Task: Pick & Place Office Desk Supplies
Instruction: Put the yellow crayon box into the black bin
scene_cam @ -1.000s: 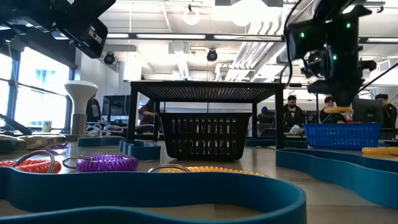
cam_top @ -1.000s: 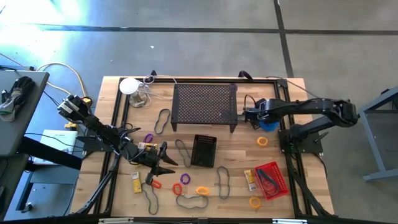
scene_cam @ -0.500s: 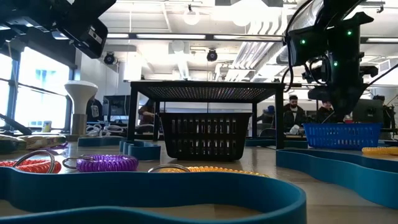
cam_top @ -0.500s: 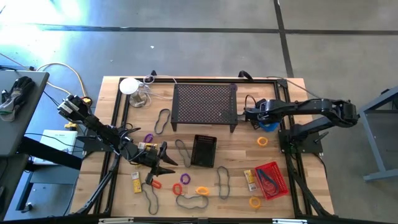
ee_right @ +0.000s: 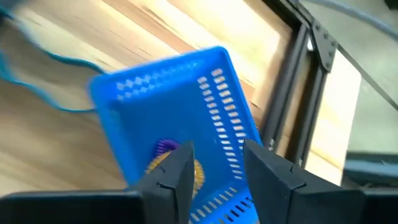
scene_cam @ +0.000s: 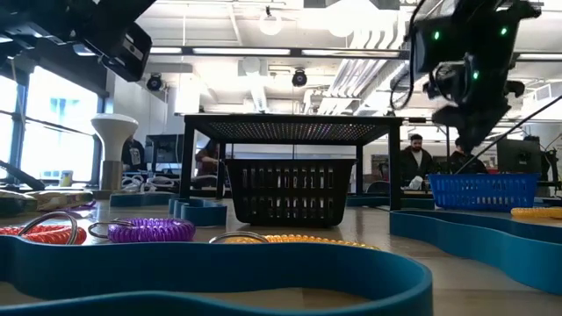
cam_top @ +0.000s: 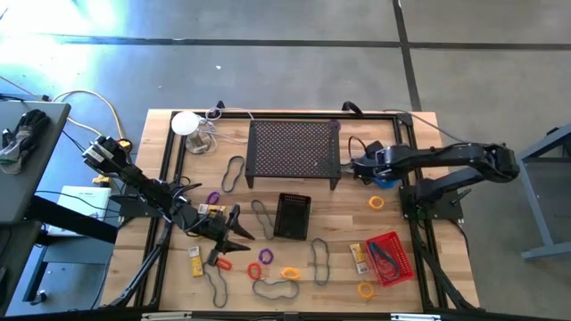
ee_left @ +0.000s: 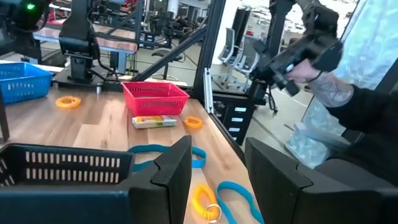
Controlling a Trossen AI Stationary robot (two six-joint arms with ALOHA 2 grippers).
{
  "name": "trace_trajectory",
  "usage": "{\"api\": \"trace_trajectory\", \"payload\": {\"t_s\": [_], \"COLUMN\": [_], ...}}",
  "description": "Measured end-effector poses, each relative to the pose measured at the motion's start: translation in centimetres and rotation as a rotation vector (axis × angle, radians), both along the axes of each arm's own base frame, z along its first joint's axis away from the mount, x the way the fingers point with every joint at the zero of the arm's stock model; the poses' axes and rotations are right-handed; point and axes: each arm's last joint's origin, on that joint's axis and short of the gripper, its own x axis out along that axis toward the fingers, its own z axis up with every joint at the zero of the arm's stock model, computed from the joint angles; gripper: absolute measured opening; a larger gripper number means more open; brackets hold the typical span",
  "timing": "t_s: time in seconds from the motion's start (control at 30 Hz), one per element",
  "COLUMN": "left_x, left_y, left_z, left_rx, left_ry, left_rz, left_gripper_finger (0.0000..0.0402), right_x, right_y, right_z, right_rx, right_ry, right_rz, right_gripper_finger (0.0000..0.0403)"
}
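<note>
Left gripper (cam_top: 234, 230) well above table's front-left, fingers apart, nothing between them. Nearest loose supplies: orange ring (cam_top: 222, 264) at its 7 o'clock in the high view, purple ring (cam_top: 265, 257) at 4 o'clock, both close. Black basket (cam_top: 292, 216) just right of it.

Right gripper (ee_right: 214, 163) hangs over blue basket (ee_right: 174, 118), fingers parted and empty; yellow and purple rings already inside. Yellow ring (cam_top: 376, 202) on table at its 6 o'clock, right arm nearer.
</note>
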Motion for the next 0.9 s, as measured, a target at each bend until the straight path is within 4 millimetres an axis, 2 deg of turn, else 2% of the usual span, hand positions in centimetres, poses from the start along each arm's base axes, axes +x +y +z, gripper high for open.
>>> {"api": "trace_trajectory", "payload": {"t_s": [0.17,0.27,0.5,0.63,0.9], "left_x": [-0.2,0.0,0.7,0.4,-1.4], "left_y": [-1.0,-1.8,-2.6,-2.6,-1.3], "left_z": [0.2,0.9,3.0,3.8,2.9], "left_rx": [0.096,0.117,0.219,0.210,0.052], "left_ry": [0.029,0.111,0.466,0.652,1.071], "left_rz": [-0.037,-0.061,0.102,0.153,0.244], "left_gripper_finger": [0.0145,0.0145,0.0145,0.0145,0.0145], "right_x": [0.4,0.7,2.0,2.9,3.8], "right_y": [1.9,3.4,8.0,11.5,18.3], "right_z": [2.3,3.7,5.5,6.3,8.2], "right_rx": [-0.097,-0.153,-0.179,-0.156,-0.174], "right_ry": [-0.120,-0.208,-0.484,-0.632,-0.886], "right_rz": [0.101,0.191,0.450,0.645,1.009], "right_gripper_finger": [0.0116,0.0116,0.0116,0.0116,0.0116]}}
